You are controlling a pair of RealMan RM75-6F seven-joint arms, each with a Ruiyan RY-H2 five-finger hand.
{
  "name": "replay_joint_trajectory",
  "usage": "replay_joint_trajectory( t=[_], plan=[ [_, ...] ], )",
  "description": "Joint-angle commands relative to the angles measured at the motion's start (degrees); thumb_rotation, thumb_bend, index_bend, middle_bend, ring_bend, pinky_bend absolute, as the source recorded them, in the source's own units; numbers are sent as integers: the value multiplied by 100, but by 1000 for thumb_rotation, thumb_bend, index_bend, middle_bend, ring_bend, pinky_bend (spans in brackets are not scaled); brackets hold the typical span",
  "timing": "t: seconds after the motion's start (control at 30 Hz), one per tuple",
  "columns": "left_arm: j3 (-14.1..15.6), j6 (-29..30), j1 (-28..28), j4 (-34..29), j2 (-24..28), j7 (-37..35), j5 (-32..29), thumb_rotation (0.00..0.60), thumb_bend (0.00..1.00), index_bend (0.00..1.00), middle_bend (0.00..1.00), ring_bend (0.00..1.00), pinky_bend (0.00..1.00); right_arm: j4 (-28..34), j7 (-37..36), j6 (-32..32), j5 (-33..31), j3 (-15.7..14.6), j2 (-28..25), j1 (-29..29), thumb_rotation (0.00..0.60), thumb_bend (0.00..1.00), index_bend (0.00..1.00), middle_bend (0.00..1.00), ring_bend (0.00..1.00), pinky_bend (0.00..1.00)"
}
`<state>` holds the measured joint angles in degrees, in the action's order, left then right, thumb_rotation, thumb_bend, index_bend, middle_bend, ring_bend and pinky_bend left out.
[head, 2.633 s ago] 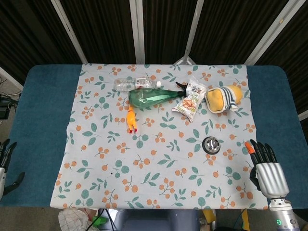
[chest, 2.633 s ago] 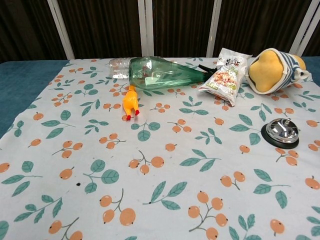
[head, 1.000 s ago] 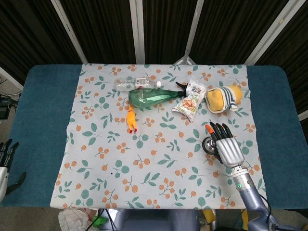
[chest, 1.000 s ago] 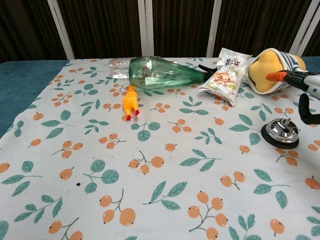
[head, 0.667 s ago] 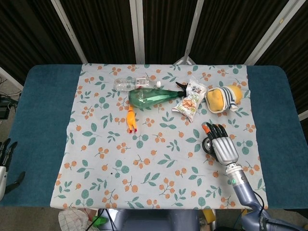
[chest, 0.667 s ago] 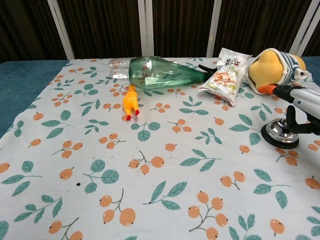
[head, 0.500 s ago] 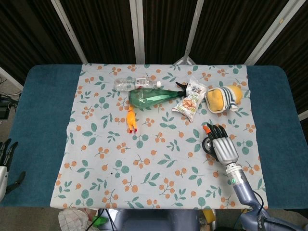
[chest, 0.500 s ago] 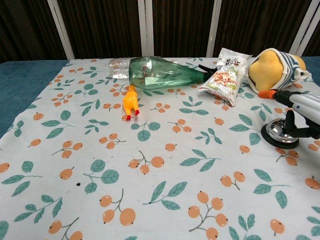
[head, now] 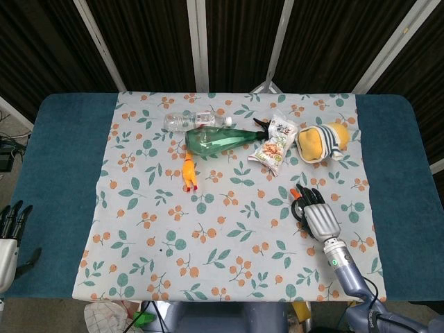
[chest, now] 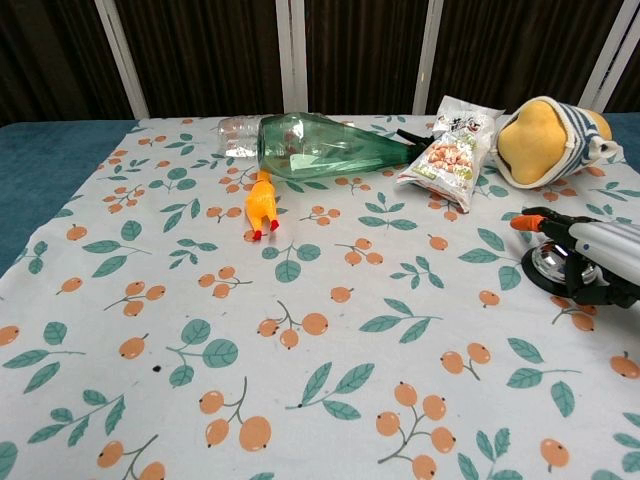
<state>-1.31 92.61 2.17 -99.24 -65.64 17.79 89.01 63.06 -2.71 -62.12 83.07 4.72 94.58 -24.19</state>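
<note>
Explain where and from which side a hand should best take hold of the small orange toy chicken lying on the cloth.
Probably across its slim body, from above: the toy chicken lies flat on the floral cloth, long axis running near to far, with open cloth on both flanks for fingers.

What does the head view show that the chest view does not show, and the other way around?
Only the head view shows the left hand, off the cloth at the table's left edge, holding nothing, and the full blue table around the floral cloth. Only the chest view shows, from the side, the right hand lying over the metal bell. Both views share the right hand, green bottle, clear bottle, rubber chicken, snack bag and plush toy.
</note>
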Motion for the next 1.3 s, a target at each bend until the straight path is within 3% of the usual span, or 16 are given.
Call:
replay_joint_trajectory(
  t=[0.03, 0.27, 0.63, 0.93, 1.1, 1.3],
  plan=[
    [-4, 0, 0, -3, -1, 1, -9, 600, 404, 48, 0, 29, 165, -35, 2, 146, -35, -64, 6, -26, 600, 1000, 17, 0, 0, 0],
    [6, 0, -2, -9, 12, -19, 4, 600, 405, 48, 0, 29, 165, 271, 70, 146, -27, -33, -175, -82, 600, 1000, 17, 0, 0, 0],
    [8, 55, 20, -8, 56, -132, 25, 600, 404, 47, 0, 29, 165, 2176, 201, -1611, 633, 253, -1417, 349, 600, 1000, 17, 0, 0, 0],
    [40, 106, 44, -17, 89, -216, 99, 600, 404, 48, 0, 29, 165, 3135, 675, -2404, 1082, -365, -2340, 1115, 600, 1000, 17, 0, 0, 0],
    [39, 184, 82, -9, 147, -371, 118, 600, 404, 48, 0, 29, 165, 3142, 884, -2830, 1240, -647, -2521, 1533, 600, 1000, 17, 0, 0, 0],
    [92, 288, 143, -1, 210, -501, 227, 600, 404, 47, 0, 29, 165, 3121, 1103, -3082, 1134, -702, -2589, 1836, 600, 1000, 17, 0, 0, 0]
  ],
)
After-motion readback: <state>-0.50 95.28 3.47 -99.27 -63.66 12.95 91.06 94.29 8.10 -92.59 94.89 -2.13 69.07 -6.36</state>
